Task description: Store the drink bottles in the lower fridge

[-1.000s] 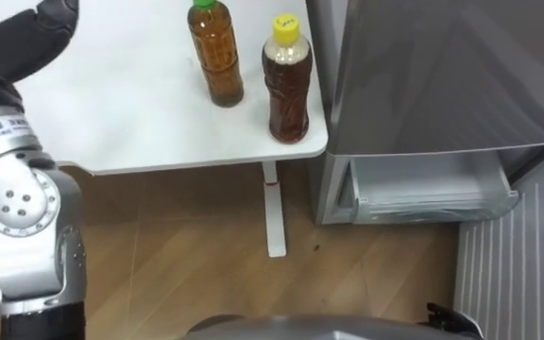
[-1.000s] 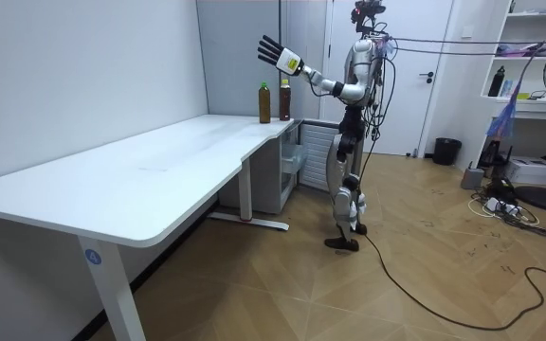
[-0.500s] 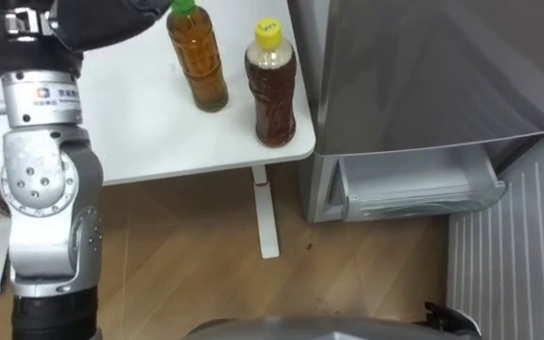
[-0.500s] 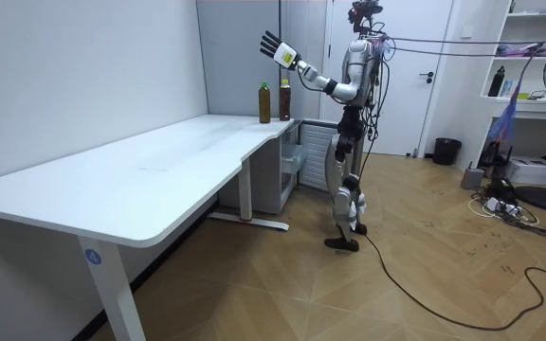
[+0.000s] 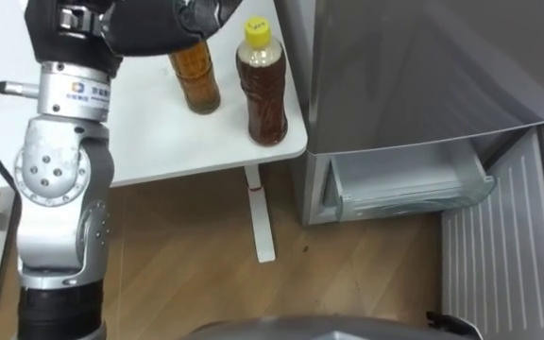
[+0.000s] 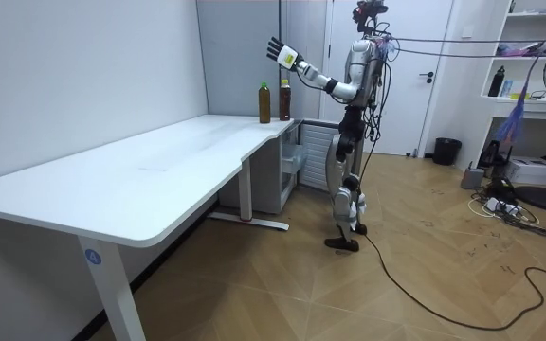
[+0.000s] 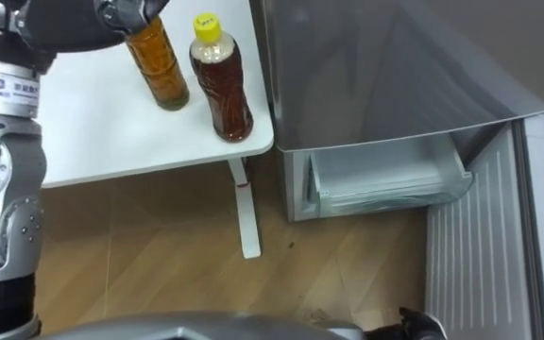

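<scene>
My left hand point(image 5: 149, 28), fingers spread open, hangs over the upright amber plastic drink bottle point(image 5: 195, 83), just left of the yellow-capped brown plastic bottle point(image 5: 263, 94).

Left bottle point(image 5: 195, 80) beside right bottle point(image 5: 262, 90) on table point(image 5: 178, 142) — fridge point(image 5: 423, 66) right.

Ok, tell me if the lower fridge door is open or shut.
Open. The door stands swung out to the side, and the clear drawer inside the fridge is exposed.

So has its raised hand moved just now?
Yes: the left hand has drifted toward the room view's right, ending above the bottles.
</scene>
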You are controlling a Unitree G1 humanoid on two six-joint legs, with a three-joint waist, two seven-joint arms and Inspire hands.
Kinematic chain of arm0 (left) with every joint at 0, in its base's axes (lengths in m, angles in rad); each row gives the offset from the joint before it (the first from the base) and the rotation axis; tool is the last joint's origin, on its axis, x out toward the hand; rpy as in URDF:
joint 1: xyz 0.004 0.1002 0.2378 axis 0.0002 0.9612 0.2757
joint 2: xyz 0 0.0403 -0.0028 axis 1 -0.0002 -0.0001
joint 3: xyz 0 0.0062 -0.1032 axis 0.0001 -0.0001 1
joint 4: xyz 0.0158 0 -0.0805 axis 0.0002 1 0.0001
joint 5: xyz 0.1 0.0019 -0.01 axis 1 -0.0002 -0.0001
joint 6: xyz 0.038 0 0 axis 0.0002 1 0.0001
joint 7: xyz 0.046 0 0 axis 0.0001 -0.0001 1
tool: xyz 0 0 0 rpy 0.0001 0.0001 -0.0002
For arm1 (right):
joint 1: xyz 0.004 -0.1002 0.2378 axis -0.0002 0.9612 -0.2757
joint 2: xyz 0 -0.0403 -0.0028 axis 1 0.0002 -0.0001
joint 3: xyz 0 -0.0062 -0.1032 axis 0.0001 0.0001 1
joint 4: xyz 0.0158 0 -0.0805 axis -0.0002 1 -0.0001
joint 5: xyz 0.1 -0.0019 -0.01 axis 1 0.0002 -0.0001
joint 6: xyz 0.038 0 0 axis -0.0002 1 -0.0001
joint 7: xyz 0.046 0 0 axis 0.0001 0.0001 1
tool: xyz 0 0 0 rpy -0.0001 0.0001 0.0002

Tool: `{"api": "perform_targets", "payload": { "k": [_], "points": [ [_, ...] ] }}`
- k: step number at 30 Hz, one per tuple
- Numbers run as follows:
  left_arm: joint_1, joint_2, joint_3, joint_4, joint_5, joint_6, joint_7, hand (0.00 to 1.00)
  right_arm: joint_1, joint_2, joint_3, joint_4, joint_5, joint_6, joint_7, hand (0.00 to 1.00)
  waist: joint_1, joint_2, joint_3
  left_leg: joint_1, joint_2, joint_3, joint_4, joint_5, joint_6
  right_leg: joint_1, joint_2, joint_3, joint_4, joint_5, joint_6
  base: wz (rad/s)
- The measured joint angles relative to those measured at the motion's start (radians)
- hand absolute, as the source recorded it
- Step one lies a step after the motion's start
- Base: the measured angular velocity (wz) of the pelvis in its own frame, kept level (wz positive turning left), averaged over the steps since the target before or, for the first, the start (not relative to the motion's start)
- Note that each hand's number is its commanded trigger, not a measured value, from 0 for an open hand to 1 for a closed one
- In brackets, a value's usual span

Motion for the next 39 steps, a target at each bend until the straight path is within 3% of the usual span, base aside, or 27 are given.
{"api": "perform_targets", "payload": {
  "k": [8,17,24,32,39],
  "points": [
    [0.017,0.000,-0.038,0.044,-0.001,0.058,-0.077,0.00,0.001,0.001,0.002,0.003,-0.084,0.054,-0.001,0.00,-0.003,-0.001,0.0005,0.000,0.000,0.001,-0.001,0.000,0.000,-0.001,0.000,0.000,0.001,0.000,0.000,0.00],
    [0.017,0.000,-0.044,0.044,-0.010,0.067,-0.117,0.00,0.008,0.002,0.004,0.002,-0.120,0.077,-0.001,0.00,-0.003,-0.008,0.0034,-0.002,0.000,0.001,-0.001,0.000,0.000,-0.005,0.000,0.001,-0.001,0.000,0.000,0.00],
    [0.017,0.000,-0.070,0.063,-0.055,0.084,-0.117,0.00,0.000,0.004,0.004,0.000,-0.121,0.097,-0.013,0.00,-0.009,-0.023,0.0013,-0.005,0.000,0.001,-0.001,0.000,0.000,-0.002,0.000,0.005,0.000,0.000,0.000,0.00],
    [0.017,0.000,-0.076,0.080,-0.077,0.089,-0.117,0.00,0.000,0.004,0.004,-0.006,-0.122,0.108,-0.024,0.00,-0.008,-0.020,-0.0009,-0.011,0.001,0.000,-0.001,0.000,0.000,-0.003,0.000,0.005,0.003,0.000,0.000,0.00],
    [0.018,0.000,-0.079,0.198,-0.077,0.090,-0.116,0.00,0.002,0.004,0.022,-0.007,-0.120,0.112,-0.060,0.00,-0.005,-0.015,-0.0040,-0.006,0.001,0.002,0.001,0.000,0.000,-0.002,0.000,0.007,0.008,0.000,0.000,0.00]
  ]
}}
